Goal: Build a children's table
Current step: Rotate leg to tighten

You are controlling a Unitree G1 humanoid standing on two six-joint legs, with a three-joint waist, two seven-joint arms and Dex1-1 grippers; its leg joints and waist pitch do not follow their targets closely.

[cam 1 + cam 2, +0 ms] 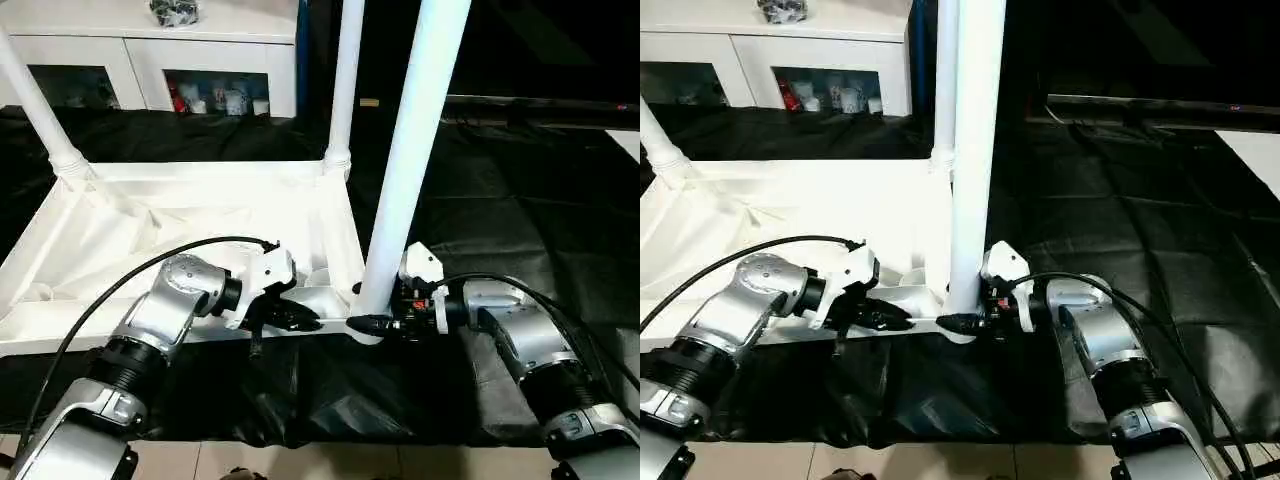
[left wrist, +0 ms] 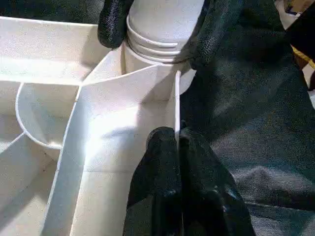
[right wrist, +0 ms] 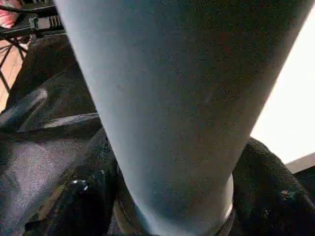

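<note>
On the black cloth, I am pinching the upturned table top's [image 1: 190, 215] rim with my left gripper [image 1: 290, 318] while my right gripper [image 1: 375, 322] is clasping the third leg [image 1: 415, 150] at its socket, one leg seemingly remaining.

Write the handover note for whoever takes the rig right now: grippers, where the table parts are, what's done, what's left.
Left gripper: shut on the tabletop's near edge wall, steadying it.
Right gripper: fingers either side of the near leg at its base, around the collar.
Tabletop: upside down on the black cloth, ribs and sockets facing up.
Done: two far legs stand upright in the far corner sockets; the near leg stands in the near right corner socket.
Left: confirm the near leg is fully seated, which I cannot tell from here; a fourth leg for the near left corner; then flip the table.
</note>
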